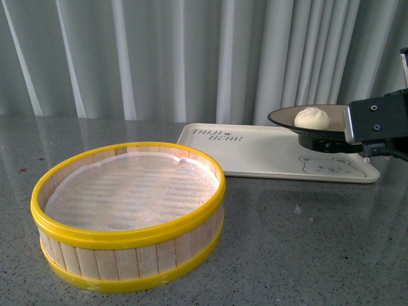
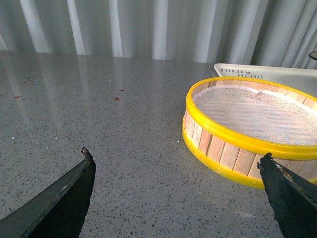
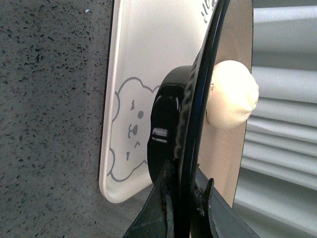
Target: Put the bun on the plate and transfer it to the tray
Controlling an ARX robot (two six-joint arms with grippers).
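Plate (image 1: 287, 116) held by its rim, bun (image 1: 312, 118) riding loose

We see the right gripper (image 3: 187, 198) pressed onto the plate's black rim at the edge nearest it. The plate juts out from the fingers and hangs over the bear-face end of the tray (image 1: 255, 150), apparently not touching it. The bun sits near the plate's middle, just beyond the fingertips. We judge the plate stiff, smooth and likely breakable, and a one-sided rim hold lets it tip. The bun looks soft, light and free to roll, so we would hold the plate level and lower it gently. The left gripper (image 2: 176, 154) is spread wide and empty, low over the table (image 2: 99, 99) beside the steamer basket (image 2: 247, 129), well apart from the plate.
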